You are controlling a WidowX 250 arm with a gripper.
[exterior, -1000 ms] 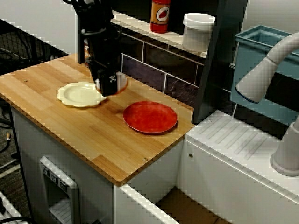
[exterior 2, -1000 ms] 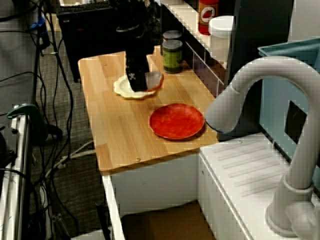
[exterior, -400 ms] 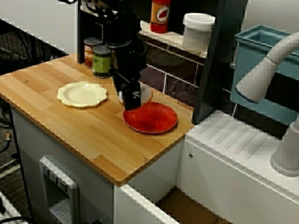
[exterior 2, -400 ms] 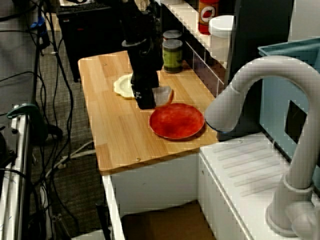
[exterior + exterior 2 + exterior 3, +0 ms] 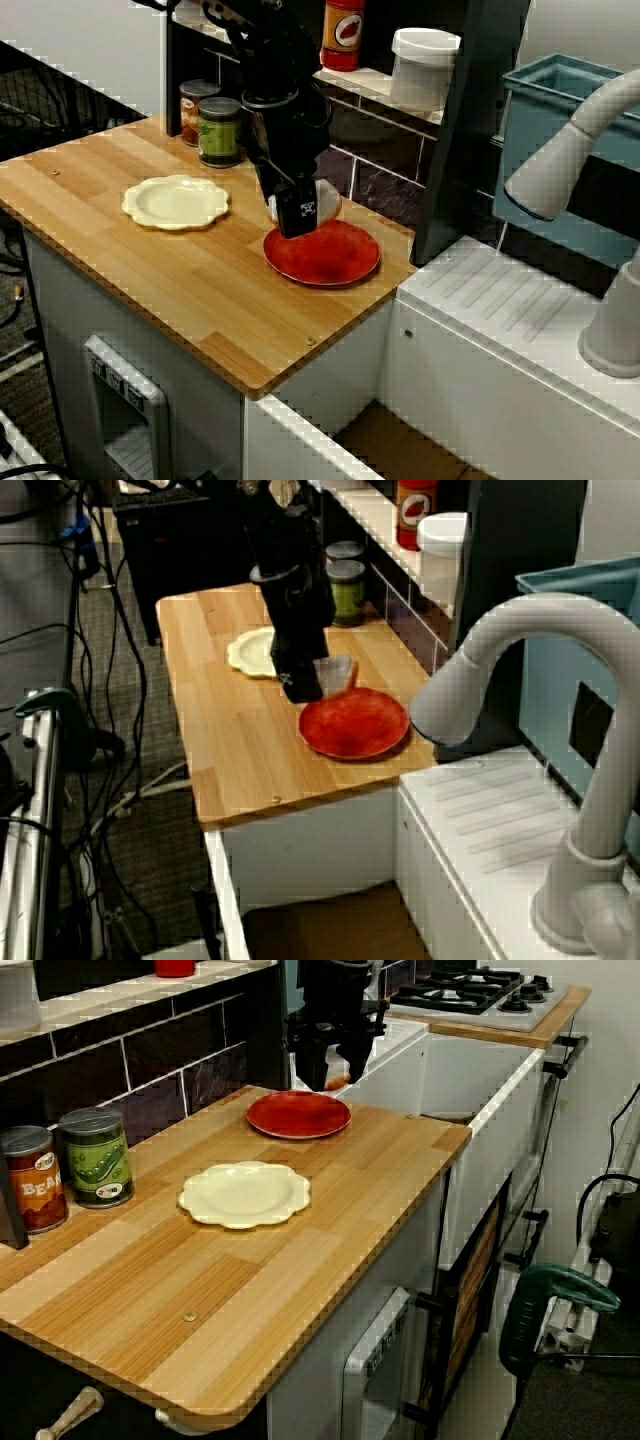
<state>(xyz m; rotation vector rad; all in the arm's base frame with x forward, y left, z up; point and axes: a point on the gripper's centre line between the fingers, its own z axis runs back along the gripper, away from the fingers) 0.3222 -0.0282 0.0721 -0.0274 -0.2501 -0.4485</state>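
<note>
The gripper pinches 1 white piece with a brown edge, just above the red plate's back edge; the arm angles steeply down.

White piece carried frm cream plate to red plate.

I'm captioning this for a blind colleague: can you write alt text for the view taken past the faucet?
The robot's black hand grips a small white piece with a brown edge over the far-left rim of a red plate on a wooden counter. Behind it lie a cream scalloped plate and a green-labelled can.
</note>
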